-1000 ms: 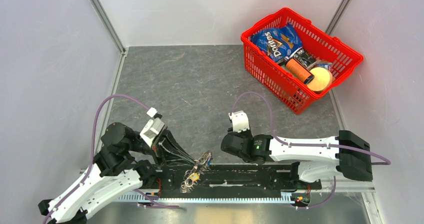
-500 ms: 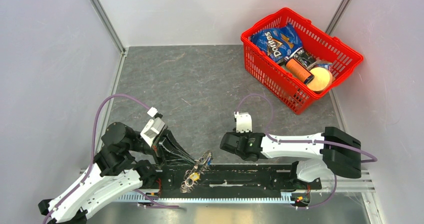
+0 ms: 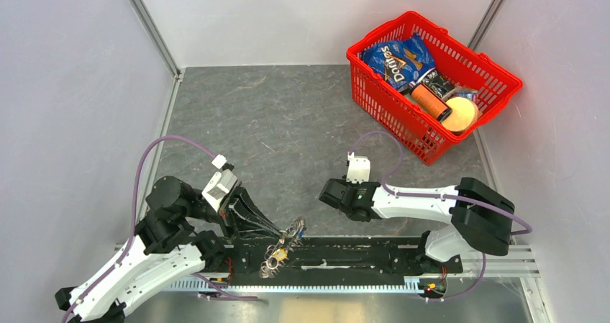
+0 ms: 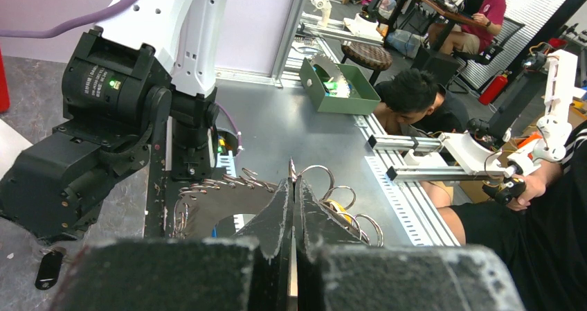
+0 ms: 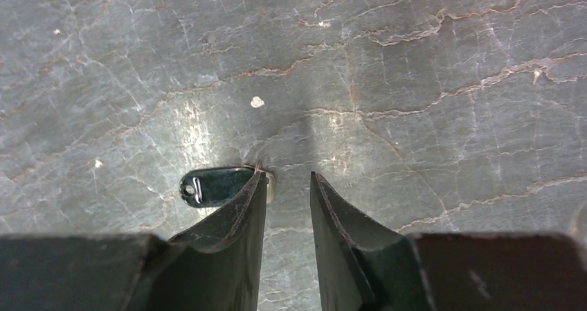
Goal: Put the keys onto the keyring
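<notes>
My left gripper [image 3: 276,231] is shut on the edge of the keyring [image 3: 285,238], a toothed grey metal disc with a hole and several wire rings, and holds it over the black base rail. In the left wrist view the jaws [image 4: 292,188] pinch a thin metal edge, the keyring [image 4: 208,199] fans out beyond them, and a yellow key [image 4: 339,208] hangs among the rings. My right gripper [image 5: 287,177] is open, pointing down at the table. A black key tag [image 5: 208,186] lies flat by its left finger, partly under the tip. The tag also shows in the left wrist view [image 4: 48,269].
A red basket [image 3: 386,113] with a chip bag, a can and a round yellow item stands at the far right. The black base rail [image 3: 360,255] runs along the near edge. The right arm fills the left of the left wrist view.
The right arm has lowered its gripper toward the table and turned it a little. The left arm and keyring have not moved.
</notes>
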You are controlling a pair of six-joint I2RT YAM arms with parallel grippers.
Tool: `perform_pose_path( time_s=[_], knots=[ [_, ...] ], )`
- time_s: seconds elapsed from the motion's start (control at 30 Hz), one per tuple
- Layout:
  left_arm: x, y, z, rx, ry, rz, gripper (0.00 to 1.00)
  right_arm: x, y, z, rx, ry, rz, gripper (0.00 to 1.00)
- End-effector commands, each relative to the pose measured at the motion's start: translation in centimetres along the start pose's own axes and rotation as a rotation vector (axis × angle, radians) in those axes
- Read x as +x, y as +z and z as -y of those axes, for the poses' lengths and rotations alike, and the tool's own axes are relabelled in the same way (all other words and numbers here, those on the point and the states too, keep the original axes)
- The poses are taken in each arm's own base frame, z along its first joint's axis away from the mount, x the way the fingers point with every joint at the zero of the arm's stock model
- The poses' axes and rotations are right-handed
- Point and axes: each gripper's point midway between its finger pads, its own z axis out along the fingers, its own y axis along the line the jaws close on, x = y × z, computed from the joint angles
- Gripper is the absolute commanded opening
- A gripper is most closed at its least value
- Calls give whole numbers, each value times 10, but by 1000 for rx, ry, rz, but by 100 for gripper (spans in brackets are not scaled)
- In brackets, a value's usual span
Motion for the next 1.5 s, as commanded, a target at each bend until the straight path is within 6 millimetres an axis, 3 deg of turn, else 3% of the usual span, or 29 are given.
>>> perform_pose_path(
  time_s=[0.0, 0.3, 0.6, 0.9, 1.2, 1.3, 1.47],
  knots=[
    [-17, 1, 7, 15, 62, 40, 2, -12, 4, -13, -35, 120, 15, 37],
    [-17, 1, 7, 14, 68, 34, 2, -20, 0, -15, -74, 161, 31, 36],
    [-16, 1, 6, 16, 68, 32, 2, 2, 6, -22, -95, 119, -54, 34],
    [-15, 0, 7, 14, 67, 32, 2, 7, 11, -21, -72, 121, -59, 31],
    [-14, 0, 5, 9, 66, 30, 2, 10, 14, -19, -63, 123, -64, 16],
    [-14, 0, 5, 10, 64, 29, 2, 9, 12, -16, -59, 128, -55, 1],
    [-14, 1, 5, 9, 64, 29, 2, 2, 7, -10, -52, 115, -35, 0]
  ],
)
